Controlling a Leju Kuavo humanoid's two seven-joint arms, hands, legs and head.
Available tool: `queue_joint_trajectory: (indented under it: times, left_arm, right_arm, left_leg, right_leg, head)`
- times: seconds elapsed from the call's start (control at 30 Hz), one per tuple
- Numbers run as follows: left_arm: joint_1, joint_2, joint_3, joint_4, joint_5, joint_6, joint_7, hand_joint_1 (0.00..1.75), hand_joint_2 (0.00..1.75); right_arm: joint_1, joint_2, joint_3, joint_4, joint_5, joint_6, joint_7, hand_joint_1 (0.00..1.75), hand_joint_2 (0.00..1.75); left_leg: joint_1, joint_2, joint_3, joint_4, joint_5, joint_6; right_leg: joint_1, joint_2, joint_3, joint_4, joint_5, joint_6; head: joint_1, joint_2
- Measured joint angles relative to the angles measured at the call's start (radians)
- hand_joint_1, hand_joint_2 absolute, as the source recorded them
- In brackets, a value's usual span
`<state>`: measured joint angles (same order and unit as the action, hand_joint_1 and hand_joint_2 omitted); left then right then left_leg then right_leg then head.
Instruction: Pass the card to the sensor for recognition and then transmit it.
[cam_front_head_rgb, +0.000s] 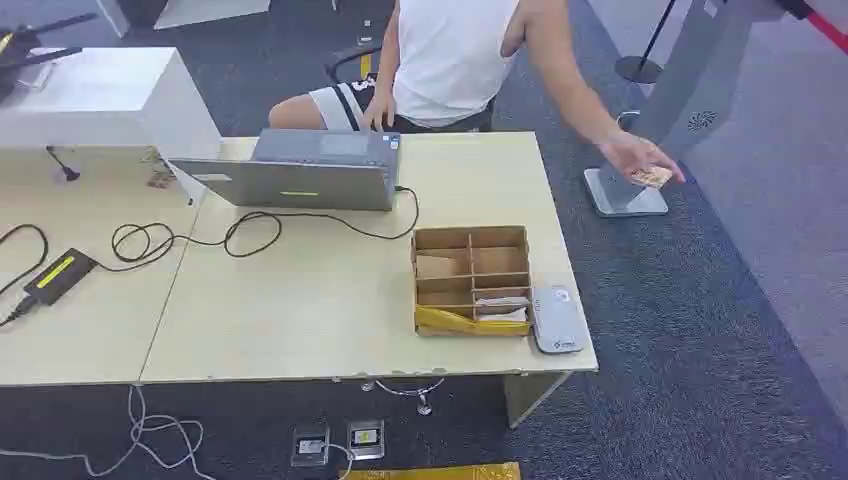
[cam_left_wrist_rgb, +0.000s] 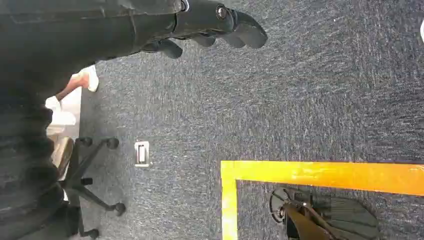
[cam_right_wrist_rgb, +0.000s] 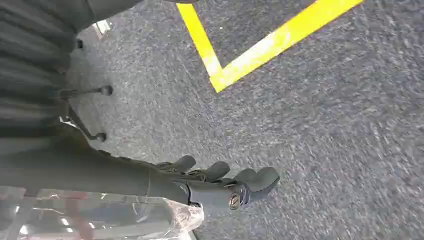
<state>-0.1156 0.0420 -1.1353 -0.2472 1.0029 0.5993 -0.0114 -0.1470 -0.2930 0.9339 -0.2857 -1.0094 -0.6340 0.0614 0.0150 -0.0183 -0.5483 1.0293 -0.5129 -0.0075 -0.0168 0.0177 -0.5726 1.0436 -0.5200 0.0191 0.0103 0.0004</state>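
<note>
A person in a white shirt sits behind the desk and holds a small card in an outstretched hand off the desk's right side. A grey card sensor lies at the desk's front right corner, beside a cardboard divider box holding paper items. My left hand hangs over the dark carpet, fingers loosely curled, holding nothing. My right hand also hangs above the carpet with nothing in it, fingers slightly bent.
A grey laptop stands at the desk's back with a cable looping across the top. A black power adapter lies at the left. A grey stand base sits on the carpet. Yellow floor tape and a chair base lie below.
</note>
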Motion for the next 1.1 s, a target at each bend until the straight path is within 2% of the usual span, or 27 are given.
queue_joint_trajectory:
  times: [0.27, 0.43, 0.5, 0.6, 0.63, 0.67, 0.7, 0.73, 0.77, 0.8, 0.83, 0.9, 1.0, 1.1]
  left_arm:
    - [0.000, -0.002, -0.008, 0.000, 0.000, 0.000, 0.000, 0.00, 1.75]
    - [0.000, -0.003, -0.008, 0.000, 0.000, 0.002, -0.008, 0.00, 1.75]
    - [0.000, -0.003, -0.010, 0.000, 0.000, 0.003, -0.011, 0.00, 1.75]
    - [-0.001, -0.003, -0.016, 0.000, 0.000, 0.005, -0.021, 0.00, 1.75]
    - [-0.002, -0.003, -0.017, 0.000, 0.000, 0.005, -0.023, 0.00, 1.75]
    - [-0.003, -0.003, -0.017, 0.000, 0.000, 0.005, -0.027, 0.00, 1.75]
    - [-0.003, -0.003, -0.018, 0.000, 0.000, 0.005, -0.030, 0.00, 1.75]
    - [-0.002, -0.003, -0.019, 0.000, 0.000, 0.005, -0.032, 0.00, 1.75]
    - [-0.002, -0.003, -0.019, 0.000, 0.000, 0.005, -0.035, 0.00, 1.75]
    - [0.000, -0.003, -0.020, 0.000, 0.000, 0.005, -0.037, 0.00, 1.75]
    - [0.004, -0.003, -0.021, 0.000, 0.000, 0.005, -0.038, 0.00, 1.75]
    - [0.002, -0.002, -0.022, 0.000, 0.000, 0.006, -0.037, 0.00, 1.75]
    - [-0.005, -0.001, -0.023, 0.000, 0.000, 0.007, -0.038, 0.00, 1.75]
    - [-0.004, 0.001, -0.023, 0.000, 0.001, 0.007, -0.042, 0.00, 1.75]
  right_arm:
    - [-0.003, -0.021, 0.000, -0.023, 0.003, -0.006, -0.002, 0.00, 1.75]
    - [-0.019, -0.054, 0.000, -0.034, 0.054, -0.041, -0.013, 0.00, 1.75]
    - [-0.050, -0.086, -0.003, -0.034, 0.145, -0.057, -0.042, 0.00, 1.75]
    - [-0.112, -0.149, -0.060, -0.033, 0.473, -0.061, -0.054, 0.00, 1.75]
    - [-0.130, -0.175, -0.105, -0.034, 0.604, -0.064, -0.026, 0.00, 1.75]
    - [-0.135, -0.197, -0.149, -0.042, 0.739, -0.065, 0.033, 0.00, 1.75]
    - [-0.116, -0.214, -0.199, -0.070, 0.913, -0.067, 0.137, 0.00, 1.75]
    - [-0.082, -0.237, -0.260, -0.127, 1.108, -0.068, 0.304, 0.00, 1.75]
    - [-0.051, -0.262, -0.316, -0.205, 1.243, -0.066, 0.439, 0.00, 1.75]
    - [-0.023, -0.289, -0.356, -0.284, 1.320, -0.056, 0.555, 0.00, 1.75]
    - [-0.016, -0.320, -0.396, -0.383, 1.390, -0.035, 0.627, 0.00, 1.75]
    - [-0.047, -0.384, -0.475, -0.541, 1.518, 0.037, 0.636, 0.00, 1.75]
    - [-0.108, -0.437, -0.589, -0.714, 1.658, 0.179, 0.632, 0.00, 1.75]
    - [-0.135, -0.467, -0.660, -0.878, 1.712, 0.215, 0.630, 0.00, 1.75]
  left_leg:
    - [0.000, 0.000, 0.000, 0.000, 0.000, 0.000]
    - [0.000, 0.000, 0.000, 0.000, 0.000, 0.000]
    - [-0.001, 0.000, -0.001, 0.000, 0.000, 0.001]
    - [-0.003, 0.001, 0.000, 0.000, 0.002, 0.002]
    - [-0.003, 0.000, 0.001, 0.001, 0.002, 0.004]
    - [-0.003, -0.002, 0.000, 0.001, 0.003, 0.004]
    - [-0.002, -0.007, 0.000, 0.001, 0.003, 0.005]
    - [-0.001, -0.015, 0.000, 0.001, 0.003, 0.005]
    - [0.000, -0.021, -0.002, 0.001, 0.004, 0.005]
    - [-0.002, -0.022, -0.005, 0.001, 0.004, 0.005]
    - [-0.004, -0.019, -0.006, 0.001, 0.004, 0.005]
    - [-0.006, -0.007, -0.006, 0.000, 0.004, 0.005]
    - [-0.006, -0.008, -0.005, 0.001, 0.006, 0.006]
    - [-0.006, -0.016, -0.006, 0.001, 0.010, 0.006]
  right_leg:
    - [0.000, 0.000, 0.000, 0.000, 0.000, 0.000]
    - [-0.001, 0.000, 0.000, 0.000, 0.000, 0.000]
    - [-0.001, 0.001, 0.000, 0.000, 0.001, 0.001]
    - [-0.003, 0.001, 0.000, 0.000, 0.002, 0.002]
    - [-0.003, 0.001, 0.000, 0.000, 0.003, 0.003]
    - [-0.003, -0.001, 0.001, 0.000, 0.003, 0.003]
    - [-0.002, -0.007, 0.004, -0.001, 0.002, 0.004]
    - [-0.001, -0.015, 0.009, -0.002, 0.001, 0.004]
    - [-0.001, -0.021, 0.010, -0.002, 0.000, 0.005]
    - [-0.003, -0.022, 0.009, -0.001, -0.001, 0.004]
    - [-0.005, -0.019, 0.005, 0.001, 0.000, 0.005]
    - [-0.007, -0.005, 0.000, 0.003, 0.002, 0.005]
    - [-0.006, -0.007, 0.001, 0.002, 0.003, 0.005]
    - [-0.007, -0.016, 0.000, 0.002, 0.004, 0.005]
  head:
    - [0.000, 0.000]
    - [0.000, 0.000]
    - [0.000, 0.000]
    - [-0.001, 0.000]
    - [0.000, 0.000]
    - [0.000, 0.000]
    - [0.000, 0.000]
    - [0.001, 0.000]
    - [0.001, 0.000]
    - [0.001, 0.000]
    - [-0.002, 0.000]
    - [-0.002, 0.000]
    - [0.000, 0.000]
    - [0.000, 0.000]
